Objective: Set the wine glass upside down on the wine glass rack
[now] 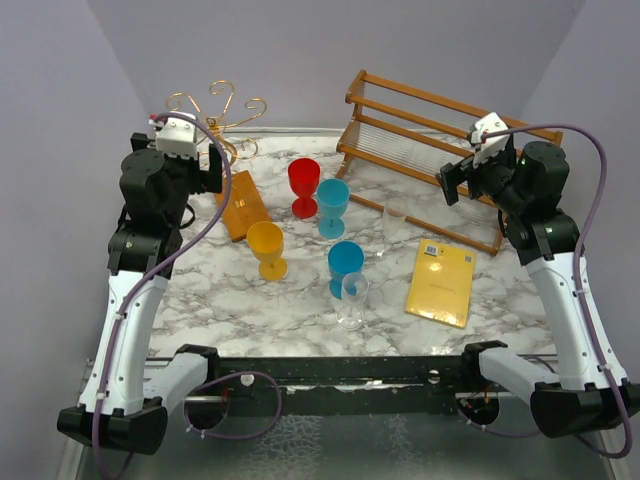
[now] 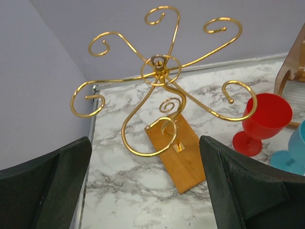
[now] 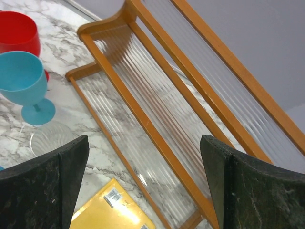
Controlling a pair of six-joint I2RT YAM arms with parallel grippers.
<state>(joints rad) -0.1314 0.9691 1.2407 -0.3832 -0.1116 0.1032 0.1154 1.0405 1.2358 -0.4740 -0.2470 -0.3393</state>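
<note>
The wine glass rack (image 1: 222, 112) is a gold wire stand with curled arms on a small orange-brown wooden base (image 1: 243, 207), at the back left. It fills the left wrist view (image 2: 159, 69), with its base (image 2: 183, 157) below. A clear stemmed wine glass (image 1: 353, 300) stands upright near the front middle. A second clear glass (image 1: 396, 226) stands further back, and its rim shows in the right wrist view (image 3: 50, 138). My left gripper (image 1: 214, 170) (image 2: 145, 191) is open and empty beside the rack. My right gripper (image 1: 450, 180) (image 3: 143, 191) is open and empty over the large slatted rack.
A large brown wooden slatted rack (image 1: 420, 140) (image 3: 157, 119) stands at the back right. A red goblet (image 1: 304, 185), two blue goblets (image 1: 332, 205) (image 1: 345, 265) and a yellow goblet (image 1: 267, 248) stand mid-table. A yellow packet (image 1: 441, 283) lies at the right.
</note>
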